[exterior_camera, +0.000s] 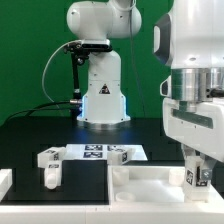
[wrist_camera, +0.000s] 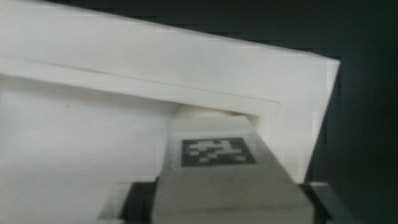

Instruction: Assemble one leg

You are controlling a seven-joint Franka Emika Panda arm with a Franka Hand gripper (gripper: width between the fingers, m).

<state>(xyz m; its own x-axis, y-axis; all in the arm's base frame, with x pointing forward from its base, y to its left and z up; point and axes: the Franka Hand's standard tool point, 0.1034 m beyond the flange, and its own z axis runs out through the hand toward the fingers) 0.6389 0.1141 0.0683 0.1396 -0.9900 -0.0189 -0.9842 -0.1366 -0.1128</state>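
My gripper (exterior_camera: 197, 178) is shut on a white leg (exterior_camera: 196, 172) with a black-and-white tag on its side, held upright over the large white tray-shaped panel (exterior_camera: 140, 185) at the exterior view's lower right. In the wrist view the leg (wrist_camera: 217, 150) fills the space between my dark fingers (wrist_camera: 143, 200), and its far end sits at the panel's inner corner, against the raised rim (wrist_camera: 214, 95). I cannot tell whether the leg touches the panel's floor. My gripper (wrist_camera: 228, 205) grips the leg's near end.
A second leg (exterior_camera: 50, 165) lies on the black table at the exterior view's left. The marker board (exterior_camera: 92, 152) lies behind it, with another tagged white part (exterior_camera: 121, 154) at its right end. The robot base (exterior_camera: 100, 95) stands at the back.
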